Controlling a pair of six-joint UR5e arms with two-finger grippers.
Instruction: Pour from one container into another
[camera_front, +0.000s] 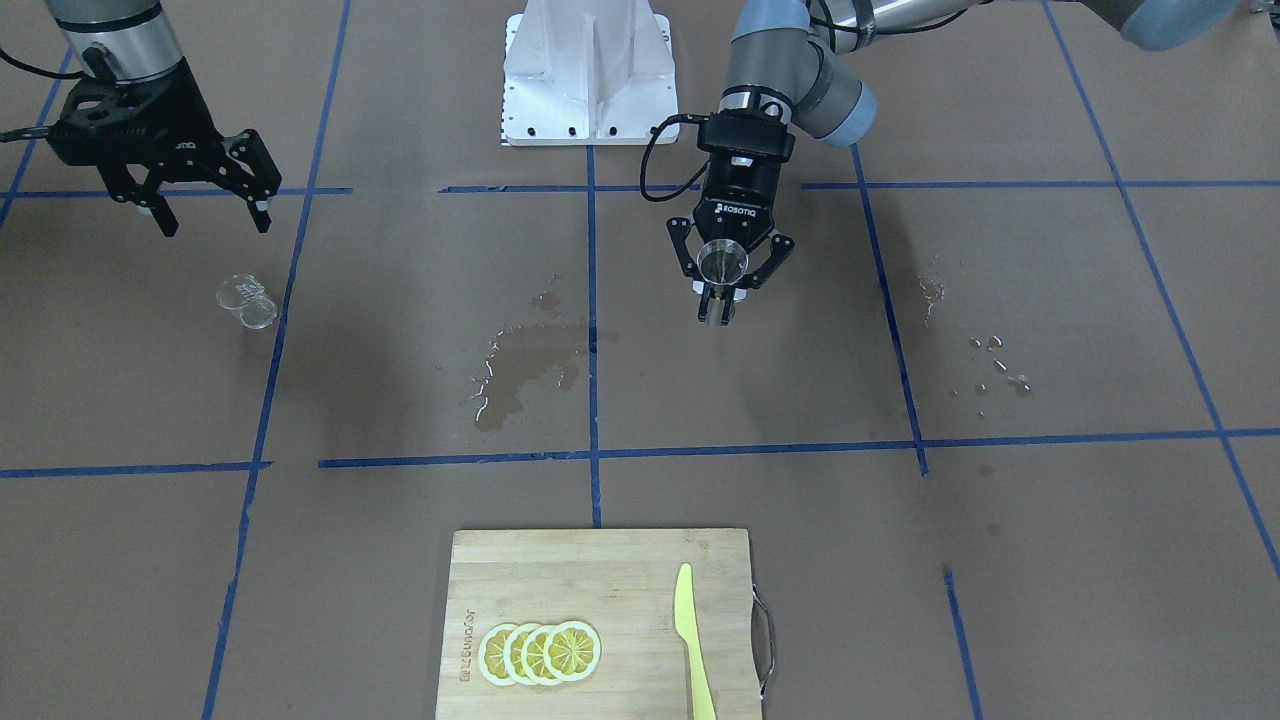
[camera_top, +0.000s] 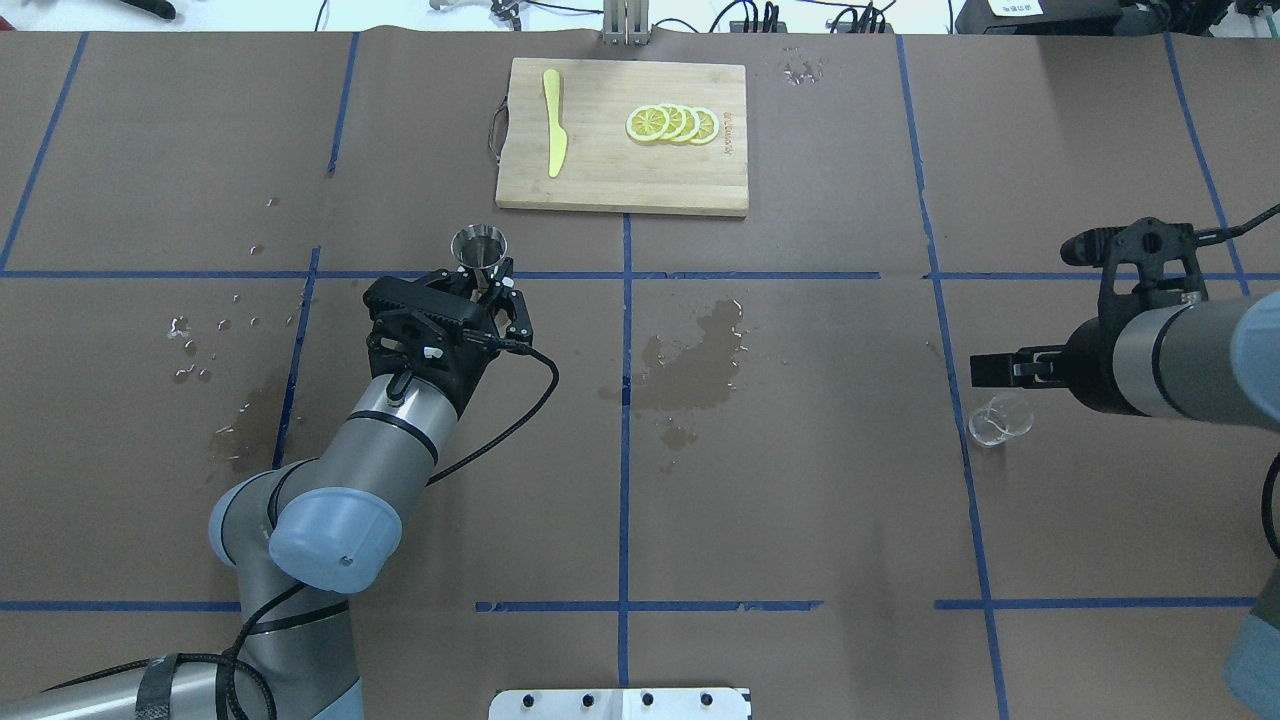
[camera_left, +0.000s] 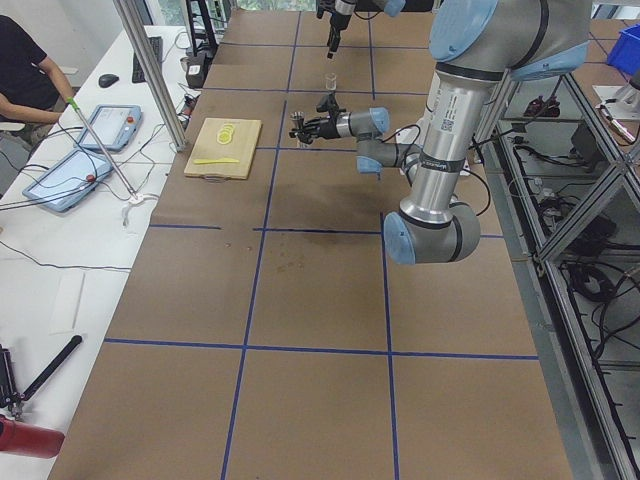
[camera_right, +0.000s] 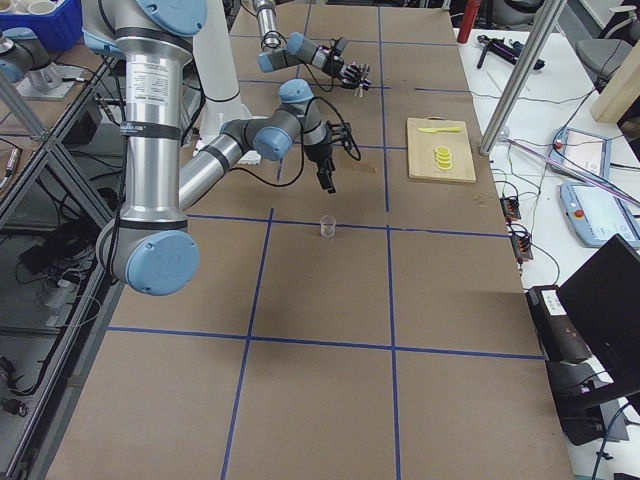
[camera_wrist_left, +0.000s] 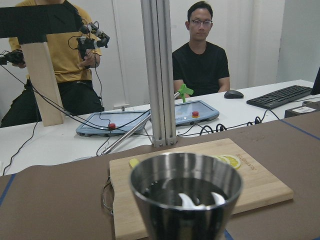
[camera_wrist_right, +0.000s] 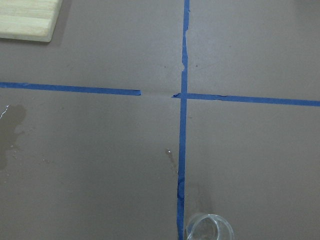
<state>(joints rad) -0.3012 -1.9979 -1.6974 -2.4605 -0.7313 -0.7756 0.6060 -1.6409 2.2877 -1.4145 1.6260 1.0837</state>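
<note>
The metal jigger (camera_front: 722, 262) is held upright above the table, with my left gripper (camera_front: 717, 300) shut on its lower part. From overhead, the jigger's open mouth (camera_top: 481, 246) shows just beyond the left gripper (camera_top: 482, 278). The left wrist view looks into the jigger (camera_wrist_left: 186, 200), which holds some liquid. The clear cup (camera_front: 247, 302) stands upright on the table far to the robot's right. My right gripper (camera_front: 210, 212) hangs open above and slightly behind the cup (camera_top: 998, 420), not touching it. The cup's rim (camera_wrist_right: 210, 227) sits at the bottom edge of the right wrist view.
A wooden cutting board (camera_top: 600, 180) at the far table edge carries lemon slices (camera_top: 672, 124) and a yellow knife (camera_top: 555, 135). Wet patches (camera_top: 700, 360) darken the brown paper at the centre, and droplets (camera_top: 200, 340) lie on the left. Operators sit beyond the far edge.
</note>
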